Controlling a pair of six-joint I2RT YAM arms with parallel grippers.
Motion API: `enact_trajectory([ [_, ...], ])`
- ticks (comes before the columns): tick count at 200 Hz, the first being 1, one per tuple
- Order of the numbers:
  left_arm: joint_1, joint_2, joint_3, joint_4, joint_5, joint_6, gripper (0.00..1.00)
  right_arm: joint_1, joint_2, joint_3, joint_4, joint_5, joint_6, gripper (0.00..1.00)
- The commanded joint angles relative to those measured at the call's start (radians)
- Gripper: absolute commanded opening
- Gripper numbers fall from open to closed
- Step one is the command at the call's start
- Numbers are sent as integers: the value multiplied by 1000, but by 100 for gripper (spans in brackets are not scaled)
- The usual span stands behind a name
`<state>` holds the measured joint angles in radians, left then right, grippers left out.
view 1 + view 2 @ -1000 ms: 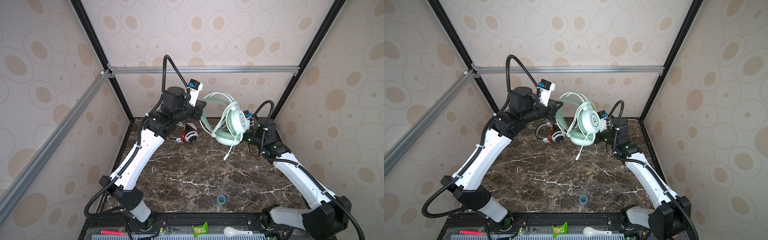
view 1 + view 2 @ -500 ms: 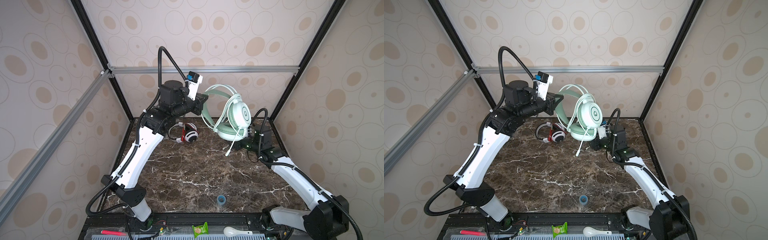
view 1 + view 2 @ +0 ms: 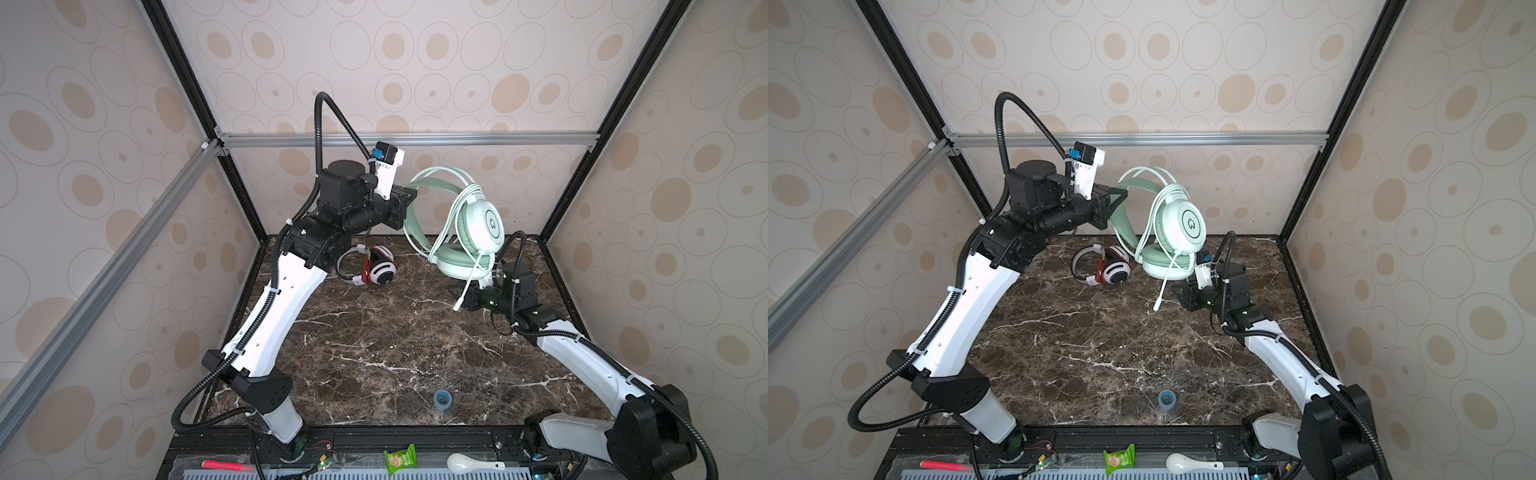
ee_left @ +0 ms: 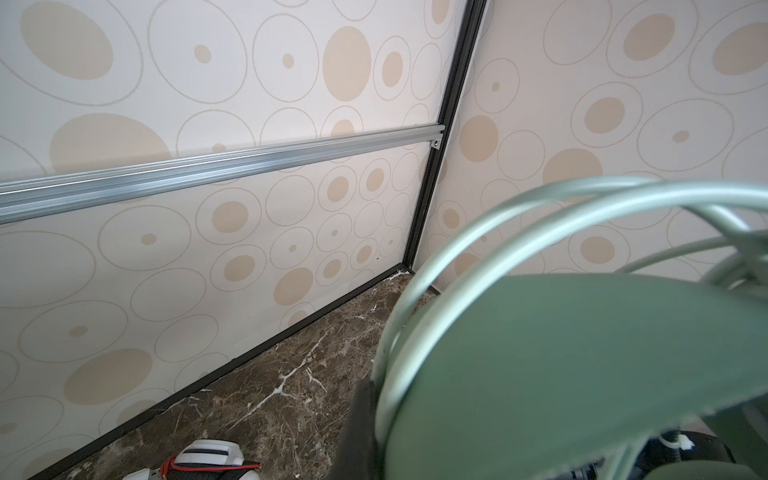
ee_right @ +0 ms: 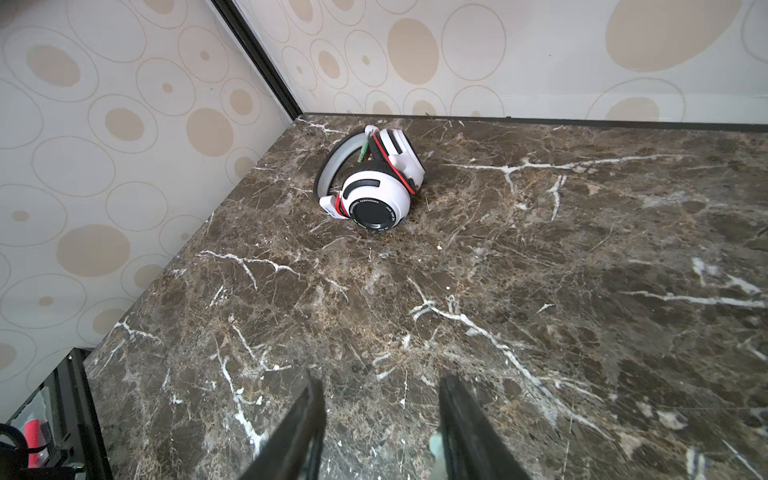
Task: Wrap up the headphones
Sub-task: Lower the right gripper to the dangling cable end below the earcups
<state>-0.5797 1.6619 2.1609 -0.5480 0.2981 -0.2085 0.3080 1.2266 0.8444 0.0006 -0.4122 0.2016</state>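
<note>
While the left hand (image 3: 409, 198) (image 3: 1116, 200) is clamping narrowly on their headband, the mint green headphones (image 3: 478, 224) (image 3: 1183, 226) are hanging in the air above the far right part of the table (image 3: 374, 353) (image 3: 1100, 353), clear of its surface. In both top views their ear cups are dangling below the arch, one facing outward and one padded side up beneath it. The matching cord (image 3: 455, 208) is running in loops over the band and cup. In the left wrist view the broad green band (image 4: 582, 353) is filling the frame beside one dark finger (image 4: 359, 432).

A pale stalk (image 3: 467, 286) (image 3: 1165, 286) is drooping from the lower cup, its tip ending just beside the right hand (image 3: 461, 297) (image 3: 1179, 293). That hand is hovering well above the table under the cups. In the right wrist view the right hand (image 5: 378, 386) is showing its jaws moderately apart with only marble between them. A small pale bit is showing by one finger, and I cannot tell if it is touching.

The white headphones (image 3: 374, 268) (image 3: 1108, 268) (image 5: 374, 187) are lying on the table near the far edge, left of the green pair and well apart from both hands.

Bare marble is stretching across the middle and near side, with only a blue ring (image 3: 441, 399) (image 3: 1167, 399) sitting near the front edge.
</note>
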Motion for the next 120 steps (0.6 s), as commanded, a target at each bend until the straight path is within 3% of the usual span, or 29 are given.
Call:
enact_trajectory([
  [1,4,-21,38,107,31,-73,0,-4,0,-17,25,9,12,45],
  [33,5,-28,23,138,41,-94,0,-4,-1,-35,16,21,5,37],
  [87,4,-24,36,134,43,-102,0,-4,25,-64,56,12,22,37],
  [120,4,-23,36,136,44,-105,0,-4,43,-59,65,10,25,31],
])
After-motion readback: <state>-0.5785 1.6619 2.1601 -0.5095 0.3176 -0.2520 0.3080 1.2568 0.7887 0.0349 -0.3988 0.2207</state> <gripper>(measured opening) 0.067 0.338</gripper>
